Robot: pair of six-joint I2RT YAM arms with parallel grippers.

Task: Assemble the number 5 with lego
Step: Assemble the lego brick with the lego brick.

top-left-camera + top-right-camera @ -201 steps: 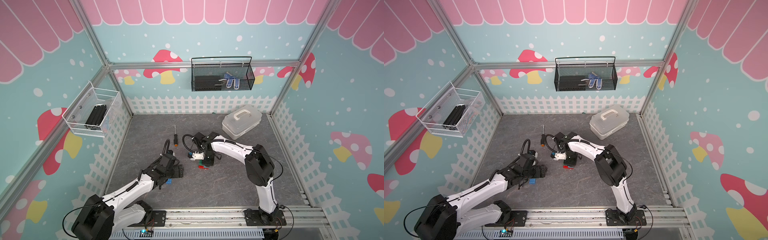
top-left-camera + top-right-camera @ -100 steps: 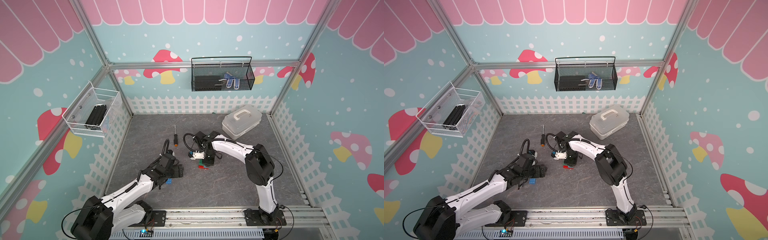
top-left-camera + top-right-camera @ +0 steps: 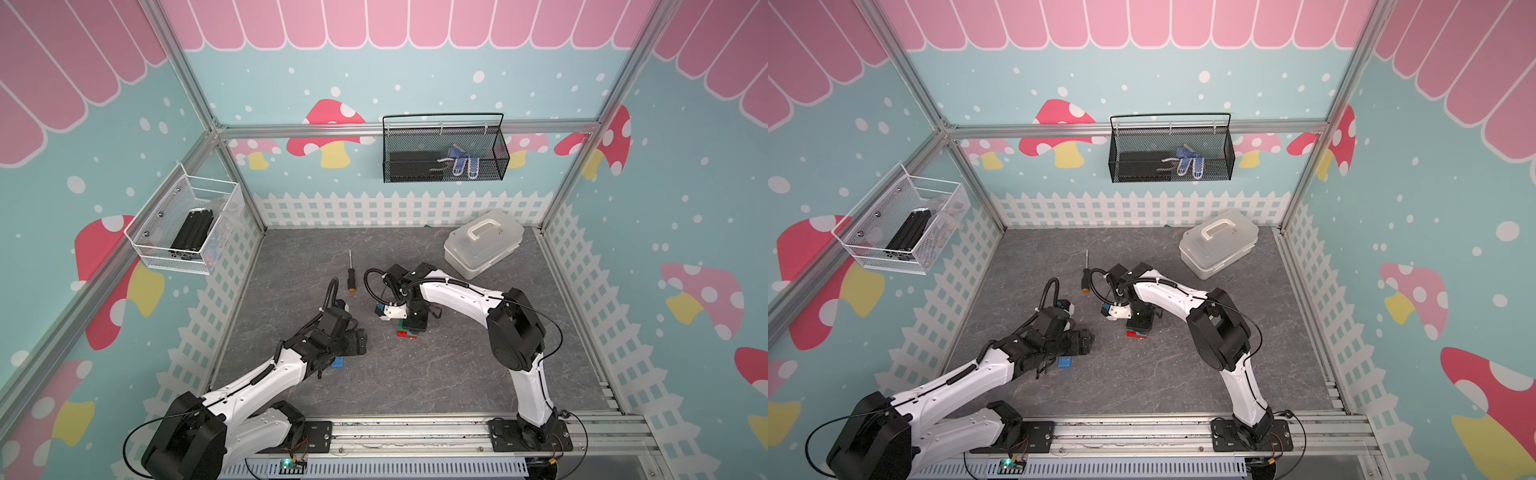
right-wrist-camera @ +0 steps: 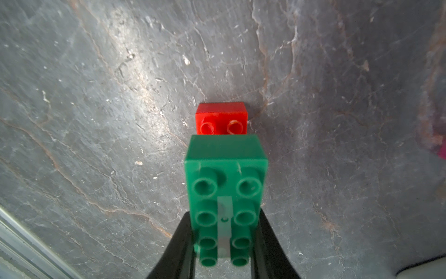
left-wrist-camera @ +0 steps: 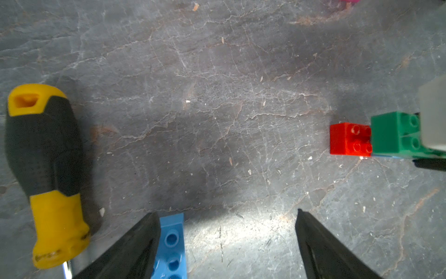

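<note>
The walls (image 3: pixel 415 83) are blue-green with pink mushrooms and a white fence. The floor (image 3: pixel 415 374) is grey and cracked like stone. A clear box (image 3: pixel 482 243) sits near the back corner. The right gripper (image 4: pixel 224 232) squeezes a green brick (image 4: pixel 225 169) right by a red brick (image 4: pixel 222 118) mid-floor. The left gripper (image 5: pixel 226 215) is wide open, one finger beside a blue brick (image 5: pixel 172 241).
</note>
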